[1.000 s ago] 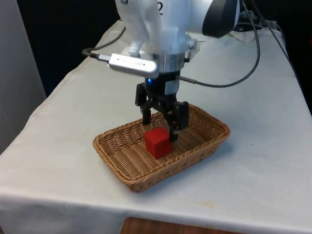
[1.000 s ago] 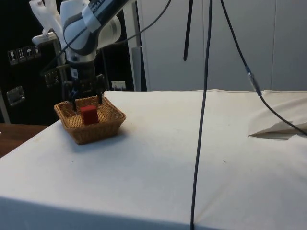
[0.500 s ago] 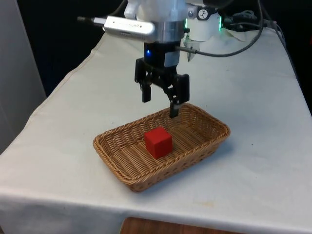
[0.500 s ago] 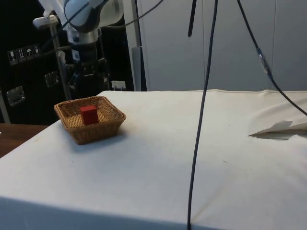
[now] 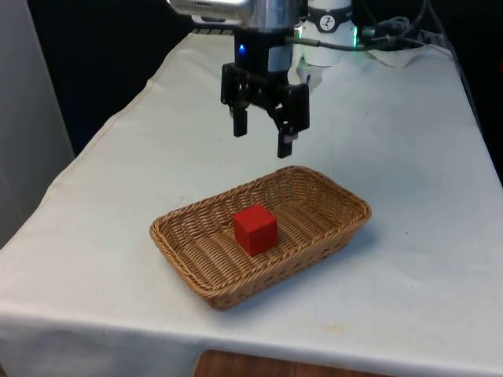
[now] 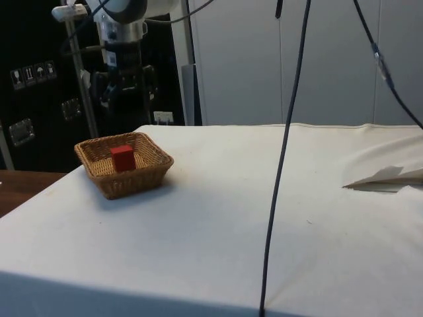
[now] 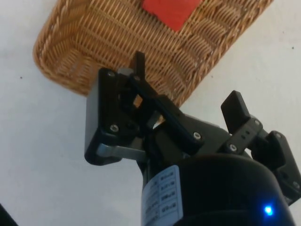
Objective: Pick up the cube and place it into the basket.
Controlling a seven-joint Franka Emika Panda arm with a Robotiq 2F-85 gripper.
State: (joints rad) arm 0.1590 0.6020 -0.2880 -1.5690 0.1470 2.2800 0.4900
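Observation:
A red cube point(image 5: 255, 229) rests on the floor of a woven wicker basket point(image 5: 189, 251), near its middle. The side view has the cube point(image 6: 122, 158) standing inside the basket point(image 6: 152, 173) at the table's left end. My black gripper point(image 5: 264, 141) hangs open and empty well above the basket's far rim, with a wide gap between its fingers. From the side, the gripper point(image 6: 125, 99) sits high above the basket. In the wrist view the gripper point(image 7: 186, 80) looks down on the basket point(image 7: 80, 61) and a part of the cube point(image 7: 170, 12).
White cloth point(image 5: 409, 259) covers the table all around the basket. A black cable point(image 6: 284, 152) hangs down through the side view. A rumpled fold of cloth point(image 6: 386, 177) lies at the side view's far right.
The gripper has risen straight up out of the basket, leaving the cube lying inside. The cube and basket have not moved.

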